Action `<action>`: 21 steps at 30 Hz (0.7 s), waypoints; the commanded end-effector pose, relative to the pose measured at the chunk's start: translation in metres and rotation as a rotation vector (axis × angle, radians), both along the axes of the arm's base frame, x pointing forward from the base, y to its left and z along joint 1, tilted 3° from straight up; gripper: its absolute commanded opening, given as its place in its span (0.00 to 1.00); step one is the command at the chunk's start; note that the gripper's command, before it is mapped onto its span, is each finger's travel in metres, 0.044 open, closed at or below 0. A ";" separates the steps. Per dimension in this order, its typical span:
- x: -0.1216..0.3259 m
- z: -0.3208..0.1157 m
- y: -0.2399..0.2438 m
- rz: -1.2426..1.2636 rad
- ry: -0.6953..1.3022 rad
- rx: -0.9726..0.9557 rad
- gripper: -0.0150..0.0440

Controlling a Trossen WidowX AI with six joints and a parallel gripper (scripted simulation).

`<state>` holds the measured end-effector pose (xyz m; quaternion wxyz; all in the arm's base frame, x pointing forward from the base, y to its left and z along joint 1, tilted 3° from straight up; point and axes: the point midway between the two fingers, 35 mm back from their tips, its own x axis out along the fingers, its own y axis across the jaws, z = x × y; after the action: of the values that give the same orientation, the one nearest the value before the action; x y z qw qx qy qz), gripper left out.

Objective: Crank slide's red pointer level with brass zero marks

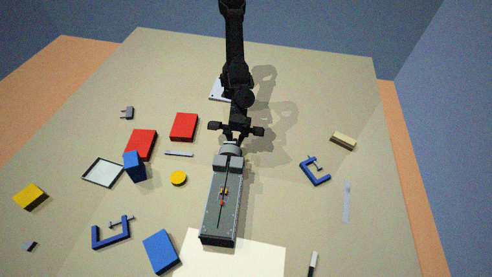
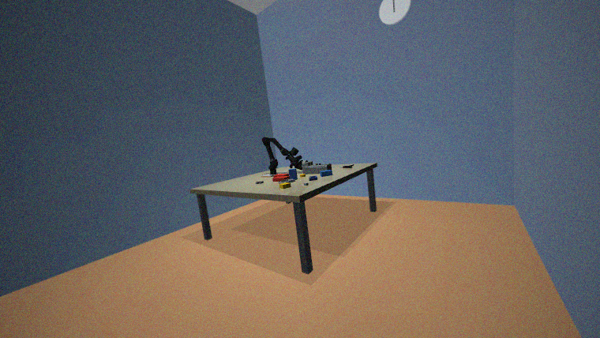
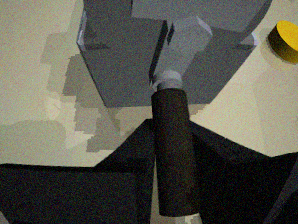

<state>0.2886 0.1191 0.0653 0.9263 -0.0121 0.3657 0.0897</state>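
Note:
The grey machine (image 1: 225, 213) (image 2: 314, 169) stands on the table with its crank end toward the arm. Its red pointer (image 1: 221, 202) sits in the long slot, below the two brass zero marks (image 1: 223, 191) in the top view, on the side away from the crank, with a small gap between. The crank's grey arm (image 3: 186, 42) leads to a dark cylindrical handle (image 3: 175, 150) in the wrist view. My gripper (image 3: 164, 125) (image 1: 235, 140) is shut on the handle, one black finger on each side. The handle is mostly hidden in the top view.
Two red blocks (image 1: 184, 126) (image 1: 140, 144), a blue block (image 1: 134, 166), a yellow disc (image 1: 177, 177) (image 3: 286, 42) and a grey bar (image 1: 178, 153) lie left of the machine. A blue clamp (image 1: 314, 171) lies right. White paper (image 1: 254, 261) lies at its far end.

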 end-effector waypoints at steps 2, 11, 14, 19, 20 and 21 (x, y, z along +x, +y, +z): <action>-0.002 0.002 0.009 0.024 0.003 0.012 0.25; -0.003 0.005 0.013 0.024 0.003 0.012 0.25; -0.003 0.006 0.014 0.024 0.003 0.013 0.25; -0.004 0.008 0.016 0.024 0.003 0.013 0.25; -0.004 0.008 0.017 0.024 0.003 0.013 0.25; -0.004 0.009 0.017 0.024 0.003 0.013 0.25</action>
<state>0.2864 0.1289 0.0695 0.9247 -0.0125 0.3691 0.0921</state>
